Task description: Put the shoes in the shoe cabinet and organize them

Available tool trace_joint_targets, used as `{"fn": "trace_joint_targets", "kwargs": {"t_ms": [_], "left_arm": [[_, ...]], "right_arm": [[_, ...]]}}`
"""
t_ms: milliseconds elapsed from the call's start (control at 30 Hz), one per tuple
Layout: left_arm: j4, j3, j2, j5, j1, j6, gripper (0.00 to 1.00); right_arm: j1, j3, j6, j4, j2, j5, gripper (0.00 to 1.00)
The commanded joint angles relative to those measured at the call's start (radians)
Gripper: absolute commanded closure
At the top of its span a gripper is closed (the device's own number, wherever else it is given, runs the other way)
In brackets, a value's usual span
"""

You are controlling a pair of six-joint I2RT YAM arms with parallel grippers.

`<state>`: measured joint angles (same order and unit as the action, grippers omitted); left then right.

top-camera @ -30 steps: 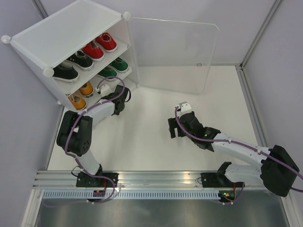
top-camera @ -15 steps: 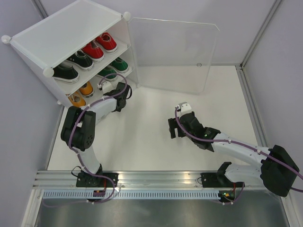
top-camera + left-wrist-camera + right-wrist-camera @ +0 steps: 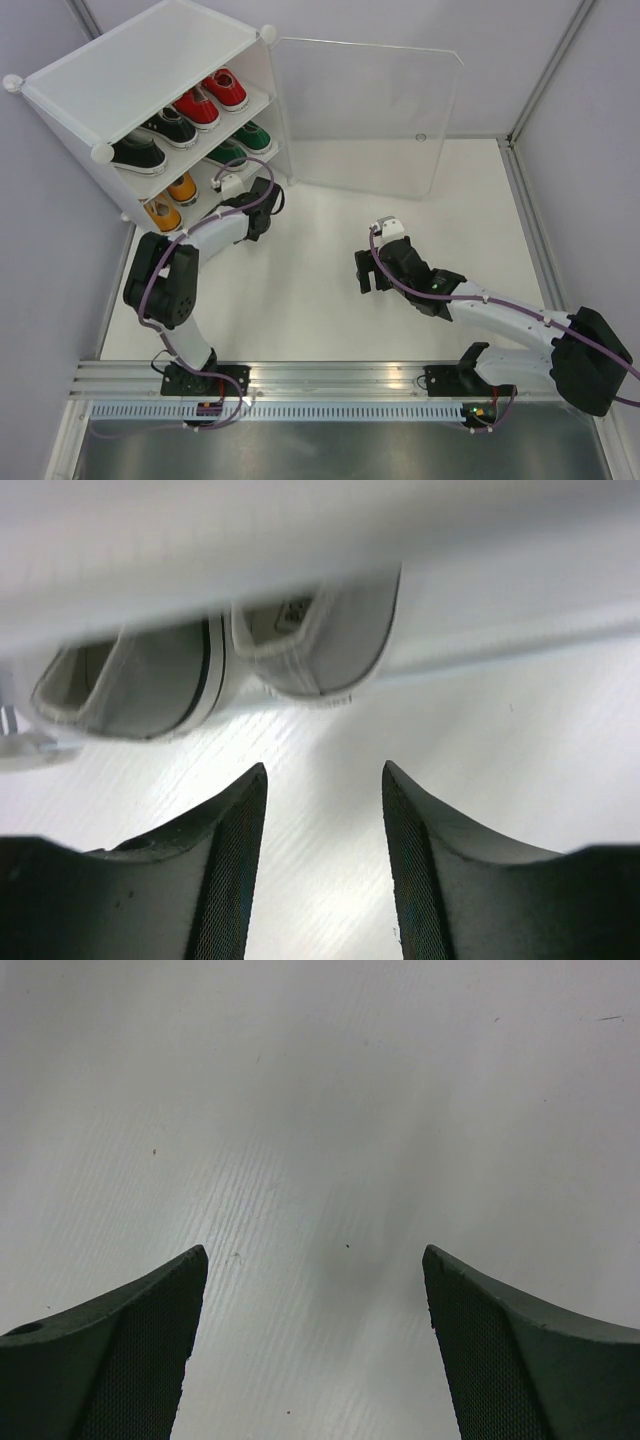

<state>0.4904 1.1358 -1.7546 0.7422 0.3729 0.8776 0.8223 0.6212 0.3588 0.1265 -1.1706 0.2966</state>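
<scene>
The white shoe cabinet [image 3: 140, 65] stands at the back left with its clear door [image 3: 365, 115] swung open. In the top view it holds red shoes [image 3: 210, 98] and black shoes [image 3: 150, 140] on the upper tier, with green shoes [image 3: 240, 143] and orange shoes [image 3: 172, 202] below. My left gripper [image 3: 264, 197] is open and empty at the cabinet's lower front. In the left wrist view it [image 3: 323, 770] faces the heels of two grey shoes [image 3: 320, 645] under a shelf edge, apart from them. My right gripper [image 3: 364, 272] is open and empty over the bare table, also in its wrist view [image 3: 314, 1255].
The open door stands upright behind the middle of the table. Grey walls close in on the left and right sides. A metal rail [image 3: 330, 380] carries both arm bases at the near edge.
My left gripper has shifted slightly at the cabinet's lower front. The right arm has not moved.
</scene>
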Motion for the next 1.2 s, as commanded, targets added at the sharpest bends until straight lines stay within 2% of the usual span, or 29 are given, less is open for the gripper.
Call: {"fn": "trace_joint_targets", "kwargs": {"t_ms": [0,133,267,400,600,733,1000,1067,1167], "left_arm": [[0.146,-0.004,0.104,0.0,0.067,0.076,0.45],[0.261,-0.024,0.219,0.006,0.086,0.112,0.48],[0.316,-0.037,0.351,0.091,0.081,0.087,0.51],[0.329,-0.028,0.405,0.141,0.064,0.032,0.51],[0.384,-0.034,0.455,0.175,0.017,0.052,0.52],[0.393,-0.047,0.472,0.206,-0.054,0.035,0.52],[0.289,-0.053,0.497,0.235,-0.094,-0.112,0.57],[0.174,-0.088,0.515,0.203,-0.111,-0.207,0.58],[0.071,-0.13,0.53,0.175,-0.149,-0.269,0.59]], "right_arm": [[-0.002,-0.003,-0.009,-0.033,0.025,-0.007,0.09],[-0.002,-0.005,-0.006,-0.03,0.043,-0.01,0.09],[0.0,-0.011,-0.006,-0.031,0.055,-0.013,0.09],[-0.002,-0.014,-0.004,-0.037,0.055,-0.028,0.09],[-0.002,-0.017,-0.004,-0.037,0.063,-0.03,0.09],[-0.002,-0.017,-0.004,-0.041,0.06,-0.031,0.09],[-0.002,-0.017,-0.003,-0.044,0.046,-0.034,0.09],[-0.002,-0.015,-0.004,-0.045,0.043,-0.033,0.09],[-0.002,-0.015,-0.004,-0.044,0.042,-0.033,0.09]]}}
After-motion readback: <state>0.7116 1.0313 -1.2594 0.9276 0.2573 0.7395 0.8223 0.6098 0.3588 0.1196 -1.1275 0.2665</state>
